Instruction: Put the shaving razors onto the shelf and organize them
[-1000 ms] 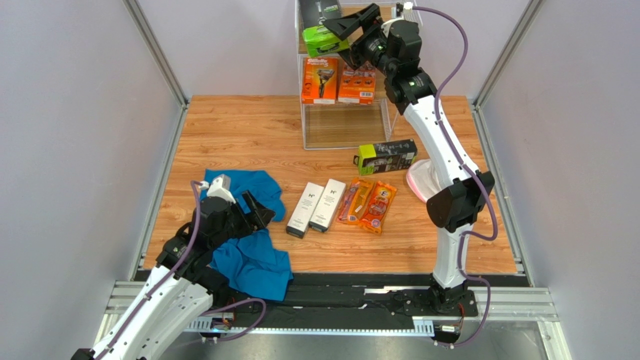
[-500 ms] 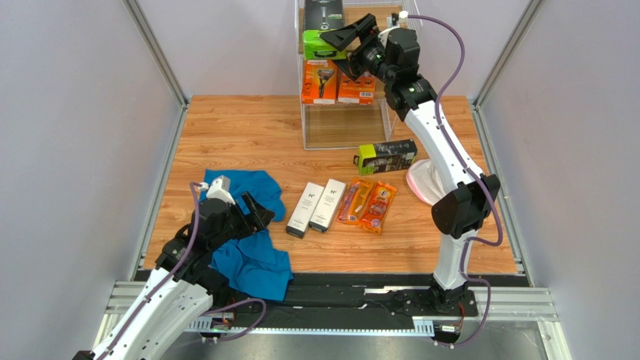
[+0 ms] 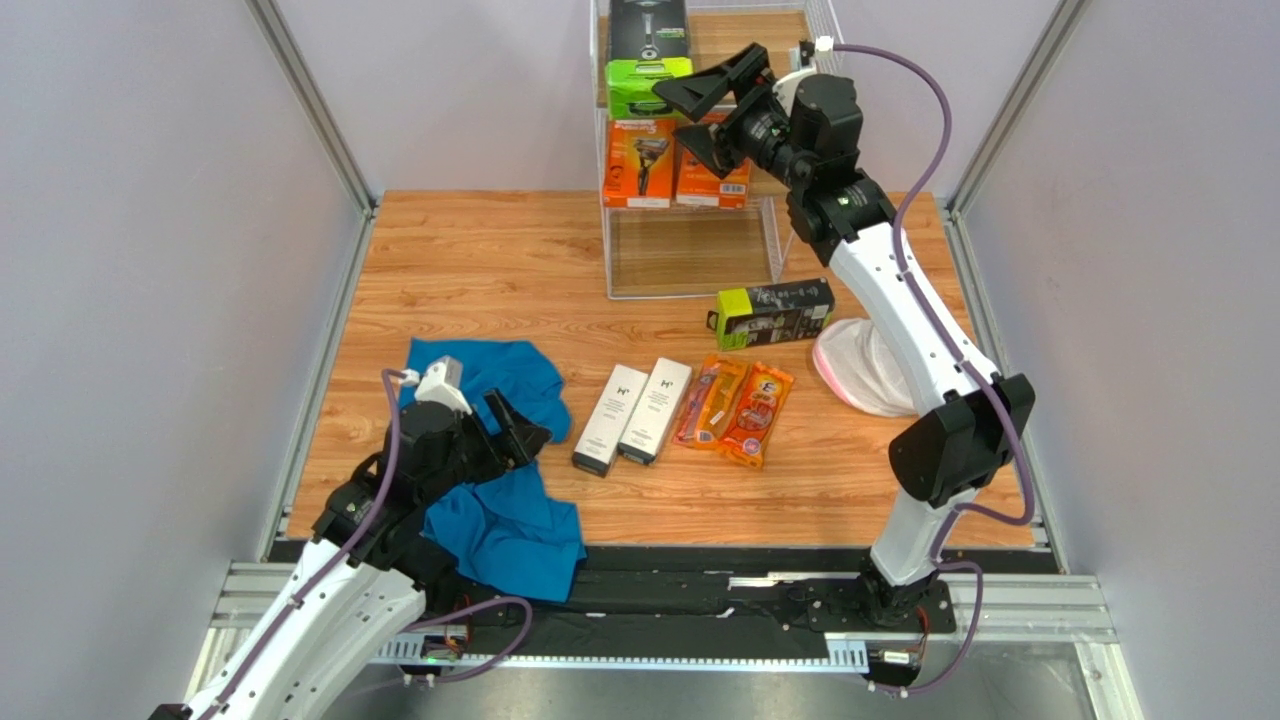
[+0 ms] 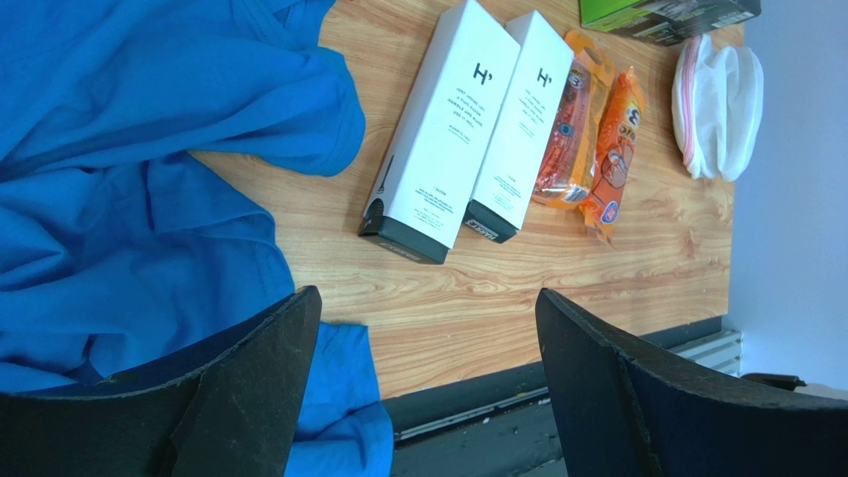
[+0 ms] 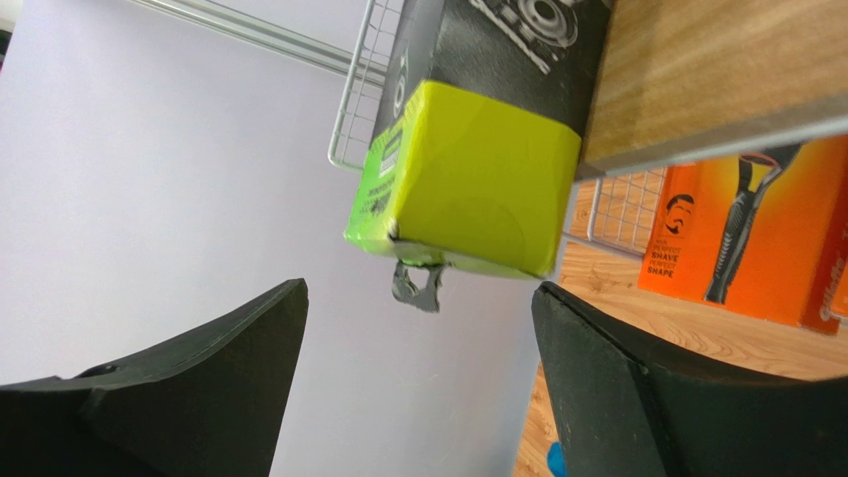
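My right gripper (image 3: 672, 114) is spread, empty, beside the black box (image 3: 646, 68) on the shelf (image 3: 694, 255). Placement looks complete. Next: fetch the second black box (image 3: 774, 312), at the shelf's 6 o'clock.

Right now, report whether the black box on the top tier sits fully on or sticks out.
Sticks out: the lime-green end of the box overhangs the edge of the tier.

A razor box (image 3: 648, 68) lies on the shelf (image 3: 684, 255), above two razor packs (image 3: 639, 162).

Top of the shelf (image 3: 744, 27) and its black box (image 3: 649, 54) beyond the frame edge; blue cloth (image 3: 504, 525) partly under the left arm.
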